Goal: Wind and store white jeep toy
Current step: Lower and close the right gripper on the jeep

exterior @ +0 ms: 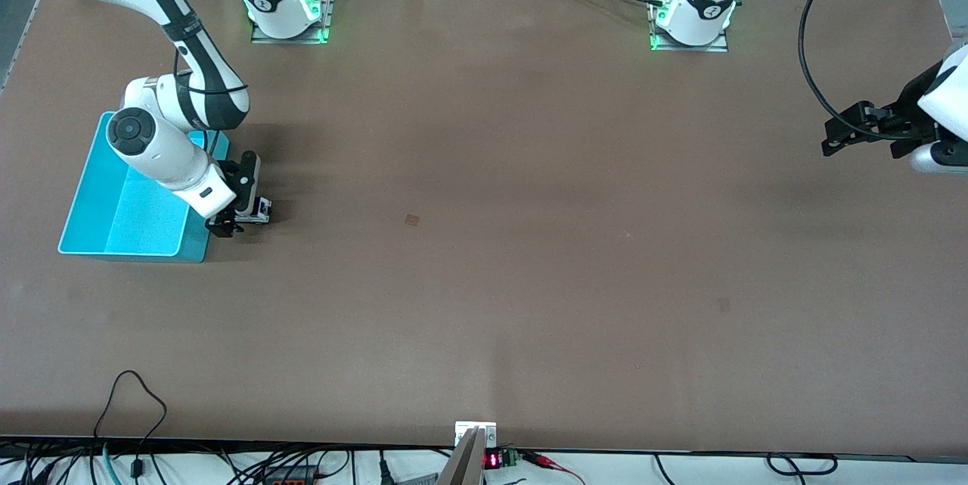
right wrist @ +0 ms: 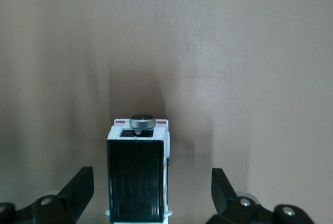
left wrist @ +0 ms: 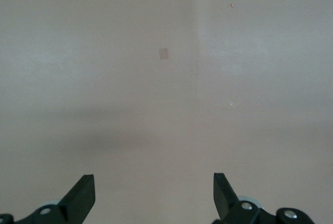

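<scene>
Front view: the right hand (exterior: 240,219) sits low at the left of the frame, a little above the worktop (exterior: 484,243) just beside the turquoise bin (exterior: 98,224), right over the white jeep toy (exterior: 257,210). The jeep is on the worktop, outside the bin and at the corner of it that lies lower in frame. The bin looks empty, though the arm hides part of it. The left hand (exterior: 866,133) waits at the right edge of the frame, up off the worktop.

Left wrist view: left hand (left wrist: 154,193) spread wide, holding nothing, only bare worktop below.

Right wrist view: right hand (right wrist: 151,193) spread wide, the fingers (right wrist: 78,187) flanking the jeep (right wrist: 138,174) without touching it. A black roof and a round grey knob (right wrist: 142,121) show at the jeep's end.

Step, as judged: the grasp before winding, nothing stored yet. The next move calls for closing squarely on the jeep's sides without nudging it.
</scene>
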You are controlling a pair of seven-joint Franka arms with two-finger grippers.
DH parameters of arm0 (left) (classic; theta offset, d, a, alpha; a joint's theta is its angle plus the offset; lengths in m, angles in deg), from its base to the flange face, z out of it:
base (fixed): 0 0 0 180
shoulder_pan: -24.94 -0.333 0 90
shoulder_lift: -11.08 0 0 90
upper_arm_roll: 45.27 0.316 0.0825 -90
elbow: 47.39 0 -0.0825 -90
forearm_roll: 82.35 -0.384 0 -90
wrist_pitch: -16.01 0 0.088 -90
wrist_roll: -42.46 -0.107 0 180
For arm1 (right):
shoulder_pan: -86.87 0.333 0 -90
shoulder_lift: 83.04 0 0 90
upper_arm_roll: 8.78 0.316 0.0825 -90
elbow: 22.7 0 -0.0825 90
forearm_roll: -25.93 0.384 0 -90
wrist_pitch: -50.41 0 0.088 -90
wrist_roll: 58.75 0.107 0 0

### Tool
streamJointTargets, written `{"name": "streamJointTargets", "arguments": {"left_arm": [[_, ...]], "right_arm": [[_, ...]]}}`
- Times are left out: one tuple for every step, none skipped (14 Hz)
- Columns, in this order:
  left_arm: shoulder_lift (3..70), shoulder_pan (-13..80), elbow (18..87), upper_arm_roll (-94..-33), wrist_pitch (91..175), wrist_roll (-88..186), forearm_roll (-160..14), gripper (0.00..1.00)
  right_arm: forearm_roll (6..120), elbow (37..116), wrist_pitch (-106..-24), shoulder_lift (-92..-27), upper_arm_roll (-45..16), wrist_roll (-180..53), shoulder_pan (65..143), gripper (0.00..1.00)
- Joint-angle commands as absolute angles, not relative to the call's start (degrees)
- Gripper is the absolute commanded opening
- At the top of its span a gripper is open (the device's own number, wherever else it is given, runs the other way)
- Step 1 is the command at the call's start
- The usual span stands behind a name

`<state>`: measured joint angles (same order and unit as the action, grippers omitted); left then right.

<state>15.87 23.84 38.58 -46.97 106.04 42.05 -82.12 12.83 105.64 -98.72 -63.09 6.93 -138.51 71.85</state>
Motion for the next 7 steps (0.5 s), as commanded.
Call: {"name": "streamJointTargets", "arguments": {"left_arm": [[14.9, 23.8, 38.7, -46.8, 105.4, 41.9, -80.9, 1.00], [14.9, 23.8, 38.7, -46.8, 105.4, 41.9, -80.9, 1.00], [14.9, 23.8, 38.7, -46.8, 105.4, 41.9, -81.0, 1.00], [14.9, 23.9, 38.7, -46.8, 105.4, 41.9, -81.0, 1.00], [14.9, 23.9, 38.7, -46.8, 105.4, 41.8, -81.0, 1.00], [14.9, 23.9, 38.7, -46.8, 105.4, 41.9, -81.0, 1.00], [14.9, 23.9, 38.7, -46.8, 105.4, 41.8, -81.0, 1.00]], "right_arm": [[11.7, 105.6, -100.1, -62.0, 8.0, -139.3, 70.5, 1.00], [11.8, 105.6, -100.2, -61.8, 8.0, -139.3, 70.5, 1.00], [11.8, 105.6, -100.2, -61.7, 8.0, -139.2, 70.5, 1.00], [11.8, 105.6, -100.3, -61.6, 8.0, -139.2, 70.5, 1.00], [11.8, 105.6, -100.4, -61.2, 8.0, -139.2, 70.5, 1.00], [11.8, 105.6, -100.6, -61.2, 8.0, -139.2, 70.5, 1.00], [11.8, 105.6, -101.1, -60.6, 8.0, -139.2, 70.5, 1.00]]}}
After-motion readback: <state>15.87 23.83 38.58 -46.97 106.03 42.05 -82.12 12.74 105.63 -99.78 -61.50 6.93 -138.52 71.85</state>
